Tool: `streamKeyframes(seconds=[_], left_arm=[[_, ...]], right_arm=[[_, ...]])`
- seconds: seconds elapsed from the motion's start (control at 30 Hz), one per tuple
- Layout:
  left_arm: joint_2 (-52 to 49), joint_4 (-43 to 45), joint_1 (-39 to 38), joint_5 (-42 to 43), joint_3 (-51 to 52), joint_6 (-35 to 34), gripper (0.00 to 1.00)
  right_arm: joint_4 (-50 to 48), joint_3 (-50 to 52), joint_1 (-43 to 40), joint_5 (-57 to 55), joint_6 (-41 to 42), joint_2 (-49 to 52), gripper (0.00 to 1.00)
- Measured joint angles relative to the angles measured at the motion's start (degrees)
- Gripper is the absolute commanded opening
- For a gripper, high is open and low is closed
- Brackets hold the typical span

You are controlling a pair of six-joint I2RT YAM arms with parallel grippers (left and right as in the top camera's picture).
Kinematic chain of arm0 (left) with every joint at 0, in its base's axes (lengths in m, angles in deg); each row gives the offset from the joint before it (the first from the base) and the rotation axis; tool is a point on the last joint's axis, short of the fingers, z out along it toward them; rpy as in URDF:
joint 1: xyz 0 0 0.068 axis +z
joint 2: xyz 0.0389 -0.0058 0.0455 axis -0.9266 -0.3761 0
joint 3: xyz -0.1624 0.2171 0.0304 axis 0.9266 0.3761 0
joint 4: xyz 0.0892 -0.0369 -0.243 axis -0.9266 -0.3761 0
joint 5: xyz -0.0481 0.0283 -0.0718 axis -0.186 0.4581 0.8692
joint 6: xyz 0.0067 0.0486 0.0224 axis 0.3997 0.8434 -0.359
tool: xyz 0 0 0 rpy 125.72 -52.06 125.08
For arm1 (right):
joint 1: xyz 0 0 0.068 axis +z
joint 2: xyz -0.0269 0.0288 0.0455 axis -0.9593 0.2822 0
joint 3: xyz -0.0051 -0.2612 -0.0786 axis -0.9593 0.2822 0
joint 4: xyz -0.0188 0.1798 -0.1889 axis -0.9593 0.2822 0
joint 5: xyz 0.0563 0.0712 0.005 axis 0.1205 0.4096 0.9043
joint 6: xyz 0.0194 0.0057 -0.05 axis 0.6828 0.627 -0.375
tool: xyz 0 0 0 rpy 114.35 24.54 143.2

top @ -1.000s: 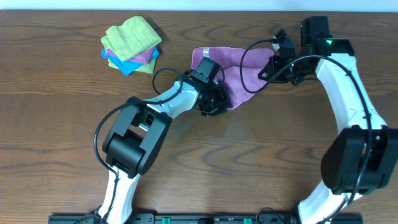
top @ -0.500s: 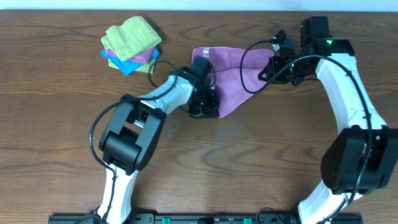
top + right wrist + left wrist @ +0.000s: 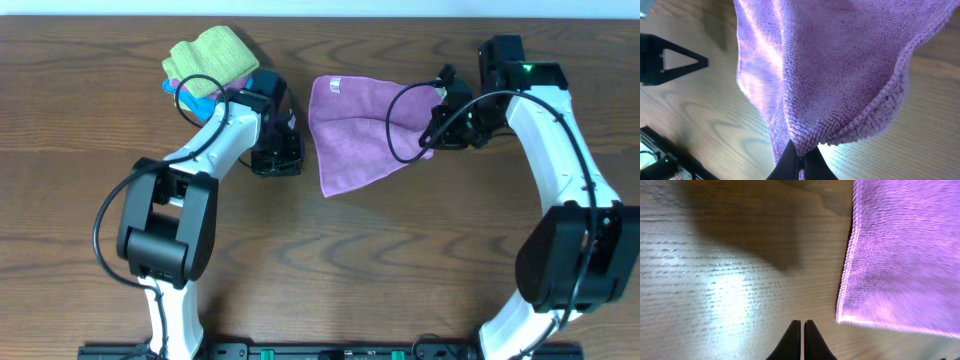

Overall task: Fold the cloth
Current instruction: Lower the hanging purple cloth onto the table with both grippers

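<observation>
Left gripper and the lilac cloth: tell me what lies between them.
Only bare wooden table: in the left wrist view the shut left gripper sits beside the edge of the cloth, apart from it.

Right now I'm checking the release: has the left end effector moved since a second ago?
Yes. Overhead, the left end effector has pulled left off the lilac cloth, ending shut beside the stacked cloths, which stayed put.
</observation>
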Motion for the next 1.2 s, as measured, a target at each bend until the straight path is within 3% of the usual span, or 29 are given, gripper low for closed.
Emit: streamKeyframes(seconds=[0.1,0.17,0.27,0.43,0.73,1.2], left_arm=[[0.59,-0.11,-0.55,-0.37,0.0,0.52,0.06],[0.59,-0.15,-0.83,-0.92,0.0,0.66,0.16],[0.59,0.81,-0.85,-2.56,0.44,-1.6,0.49],[0.59,5.55,-0.81,-2.23,3.69,-6.91,0.71],[1.9,17.09,-0.7,4.61,10.29,-15.74,0.74],[3.96,37.03,-1.51,13.57,20.28,-26.29,0.7]], right_arm=[[0.55,1.27,0.0,-0.2,-0.24,0.0,0.01],[0.52,2.89,0.0,-0.24,-0.28,0.0,0.02],[0.2,4.11,0.0,-0.2,-0.42,0.02,0.01],[-1.07,4.13,0.0,0.2,-0.44,0.02,0.01],[-1.66,4.15,-0.02,1.73,-0.44,0.02,0.02],[-1.81,4.15,-0.02,3.39,-0.42,0.02,0.02]])
